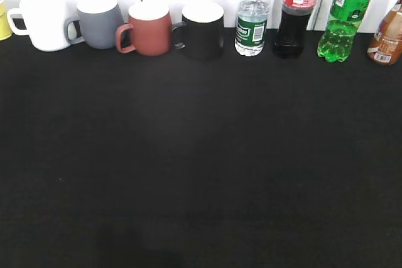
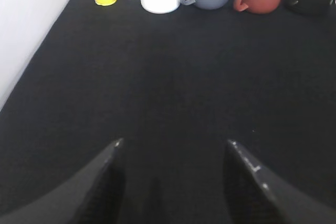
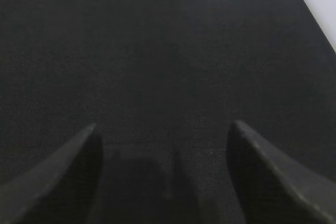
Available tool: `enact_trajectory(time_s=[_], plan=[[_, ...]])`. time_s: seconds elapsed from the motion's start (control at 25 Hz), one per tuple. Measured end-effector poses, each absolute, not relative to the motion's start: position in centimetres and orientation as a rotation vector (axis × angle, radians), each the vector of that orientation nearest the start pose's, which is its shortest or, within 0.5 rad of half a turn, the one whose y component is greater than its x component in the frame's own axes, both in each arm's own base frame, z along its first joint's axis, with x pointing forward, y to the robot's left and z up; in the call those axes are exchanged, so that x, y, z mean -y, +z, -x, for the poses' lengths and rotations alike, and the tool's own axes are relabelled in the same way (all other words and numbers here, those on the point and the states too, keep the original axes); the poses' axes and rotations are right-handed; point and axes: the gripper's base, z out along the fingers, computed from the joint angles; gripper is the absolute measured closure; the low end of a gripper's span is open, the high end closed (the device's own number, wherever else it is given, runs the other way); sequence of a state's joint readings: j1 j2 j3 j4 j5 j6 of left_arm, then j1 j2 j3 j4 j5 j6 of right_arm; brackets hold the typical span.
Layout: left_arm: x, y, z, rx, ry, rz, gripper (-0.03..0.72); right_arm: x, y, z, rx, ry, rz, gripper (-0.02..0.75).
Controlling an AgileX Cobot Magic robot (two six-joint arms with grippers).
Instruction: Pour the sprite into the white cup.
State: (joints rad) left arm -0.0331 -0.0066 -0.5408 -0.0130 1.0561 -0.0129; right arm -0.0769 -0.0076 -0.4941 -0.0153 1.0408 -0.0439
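Where the black table (image 1: 201, 167) meets the white wall at its far edge, the sprite (image 1: 343, 17) stands upright, long axis vertical, cap end up and cut off by the frame, bumpy base on the cloth. It sits far right, between a cola bottle (image 1: 295, 14) and a brown bottle (image 1: 387, 36). The white cup (image 1: 45, 24) stands far left, mouth up, handle pointing left, beside a grey mug (image 1: 99, 24). The left gripper (image 2: 173, 153) and the right gripper (image 3: 164, 135) each hang over bare table, fingers spread wide with nothing between them.
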Motion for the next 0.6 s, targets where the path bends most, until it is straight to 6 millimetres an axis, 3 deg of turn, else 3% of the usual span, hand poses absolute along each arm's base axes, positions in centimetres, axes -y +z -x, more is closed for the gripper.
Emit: enact_trajectory(time_s=[0.6], plan=[[0.07, 28.88, 1.08, -1.992, -0.045, -0.021, 0.237, 0.08, 27.73, 0.46, -2.023, -0.095, -0.034, 0.183]])
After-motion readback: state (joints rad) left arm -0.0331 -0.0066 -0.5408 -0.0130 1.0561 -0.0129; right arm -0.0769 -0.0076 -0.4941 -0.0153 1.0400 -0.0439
